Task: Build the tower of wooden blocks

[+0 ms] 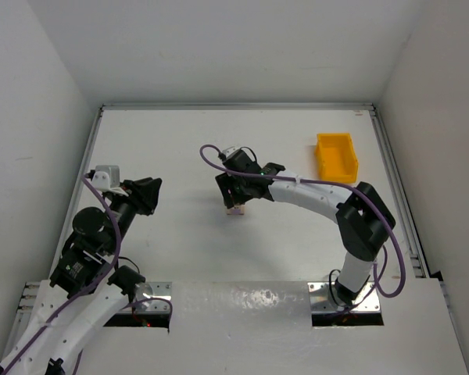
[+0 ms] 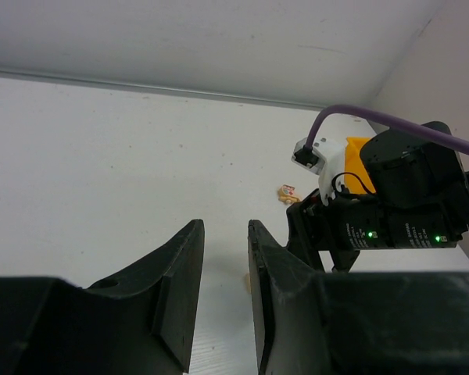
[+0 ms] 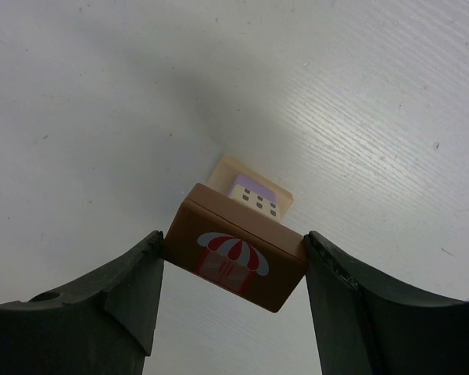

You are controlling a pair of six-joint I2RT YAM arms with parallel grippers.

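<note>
A flat white tabletop (image 1: 187,258) is enclosed by plain white walls (image 1: 219,47); a thin silver metal rail (image 1: 234,105) is fitted along its far edge.

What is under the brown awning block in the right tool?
A pale tan block with a purple-roofed building lies below the brown block, on the table. Most of it is covered, so contact cannot be judged.

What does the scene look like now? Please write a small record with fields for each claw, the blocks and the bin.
left claw: open, holds nothing
right claw: shut on the brown block with a red and white awning picture
pale block: on the table, directly under the brown block; contact cannot be told
yellow bin: far right part of the table, away from both claws
</note>
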